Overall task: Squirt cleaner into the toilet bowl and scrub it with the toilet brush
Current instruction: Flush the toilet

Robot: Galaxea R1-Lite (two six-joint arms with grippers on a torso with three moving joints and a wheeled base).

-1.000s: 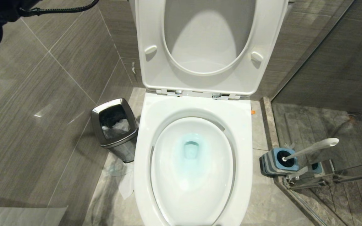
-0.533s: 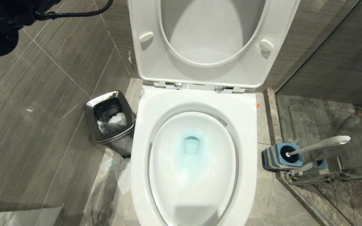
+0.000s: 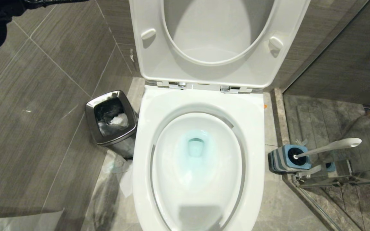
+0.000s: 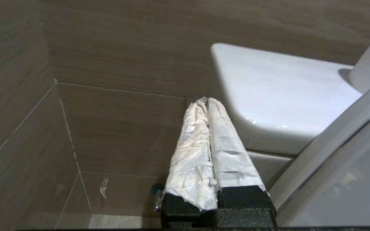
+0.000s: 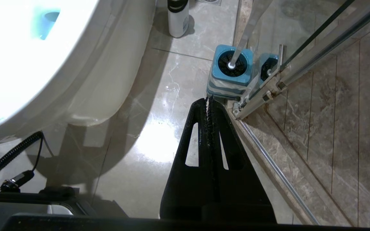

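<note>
Facing teal cleaner (image 3: 195, 150) pooled in the toilet bowl (image 3: 201, 106), we should open the empty, closed right gripper (image 5: 209, 100) and grasp the toilet brush (image 3: 332, 146) high on its handle beside that bowl.

I can read no text, label, brand or number anywhere. The white bottle (image 5: 178, 17) at about twelve o'clock in my right wrist view shows no legible print.
</note>
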